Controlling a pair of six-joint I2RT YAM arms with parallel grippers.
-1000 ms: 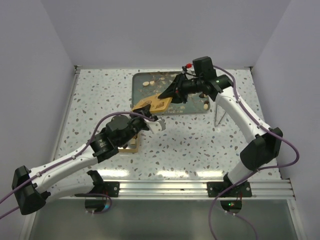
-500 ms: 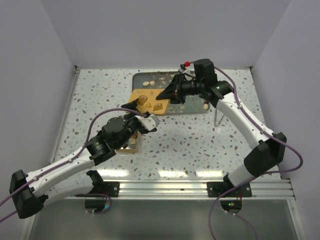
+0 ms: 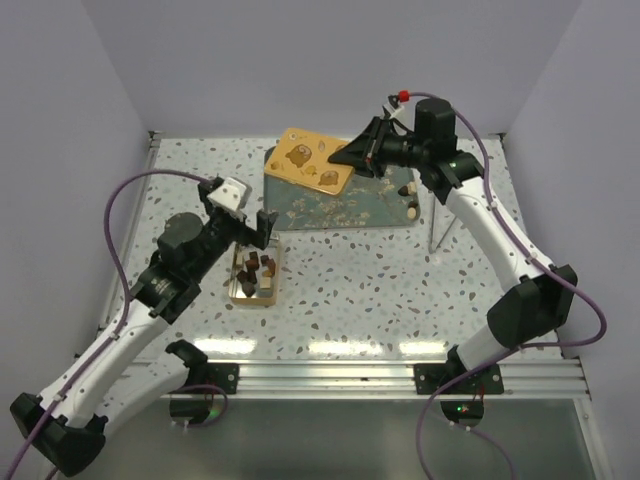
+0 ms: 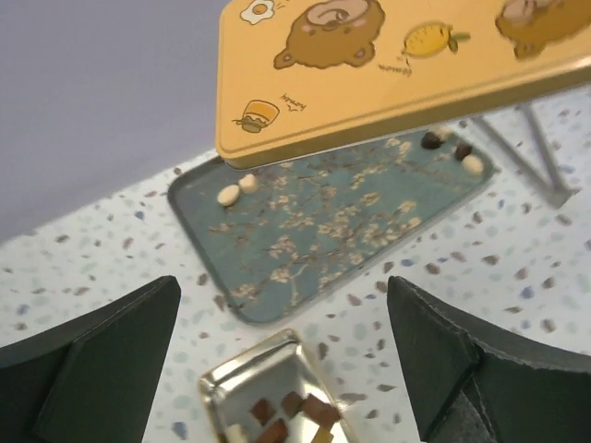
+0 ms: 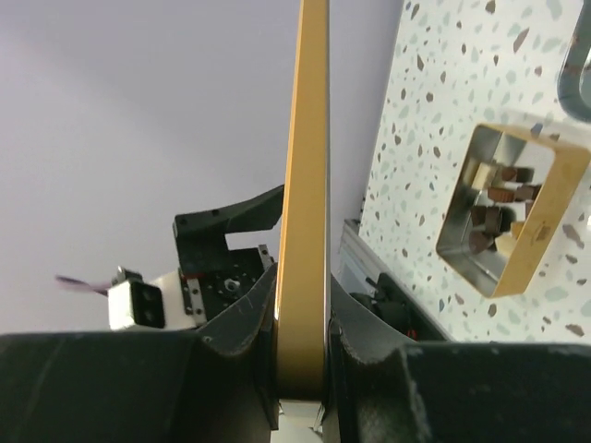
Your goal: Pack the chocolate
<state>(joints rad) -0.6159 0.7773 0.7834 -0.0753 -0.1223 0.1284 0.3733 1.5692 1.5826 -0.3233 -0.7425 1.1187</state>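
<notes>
Looking down from the top camera, you see the right gripper point(image 3: 372, 158) clamped on 1 edge of the gold lid point(image 3: 308, 160), holding it tilted in the air over the far left part of the teal tray point(image 3: 345, 208). Its wrist view gives you what the top cannot: the lid edge-on, pinched tight between both fingers point(image 5: 242, 337). The left gripper point(image 3: 240, 212) is held nearly level with its jaws spread wide, holding nothing, well above the open gold tin point(image 3: 270, 292) on the tabletop point(image 3: 380, 280). Most of the chocolate point(image 3: 254, 268) lies inside that tin, dark and tan lumps mixed. The left wrist view lets you pick out the strays on the tray: 2 cream pieces point(image 4: 236, 189) by the lid's corner, and a few dark and cream ones at the tray's right end. It also shows you the bear and lemon prints on the lid.
</notes>
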